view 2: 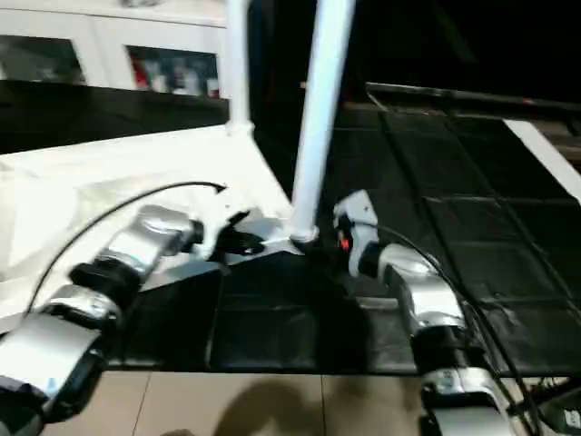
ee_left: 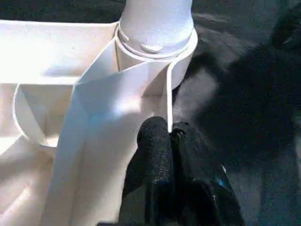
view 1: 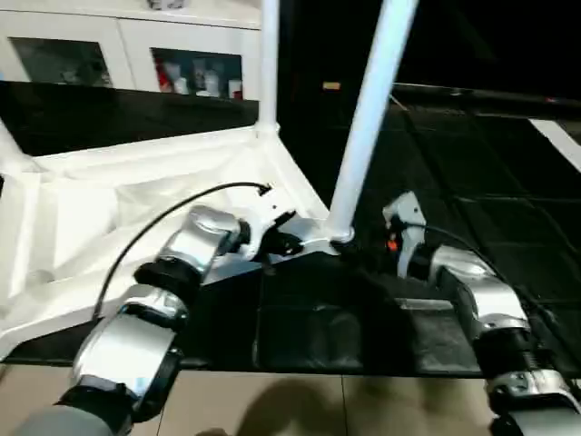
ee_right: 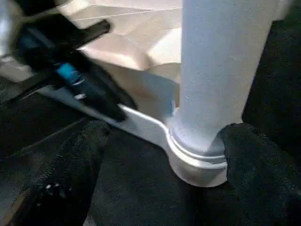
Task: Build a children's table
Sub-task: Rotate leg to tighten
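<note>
The all-white plastic children's table [view 1: 136,200] lies upside down on the black mat [view 1: 363,327] so that its ribbed underside and rounded corner sockets face up, where I can reach them. A long tapered white leg [view 1: 368,118] stands in the near corner socket [view 1: 338,238], leaning a little, and another white leg [view 1: 269,64] rises from the far corner.

My left gripper [ee_left: 169,136] has its two black fingers pressed together, their tips pinching the thin rim of the table top just beside the near socket. I judge that this pins the top down so it cannot slide while the leg is worked.

My right gripper [ee_right: 160,155] has its fingers spread wide, one on each side of the leg's base, neither pad squeezing it. The socket sits between them, close in front of my wrist.
</note>
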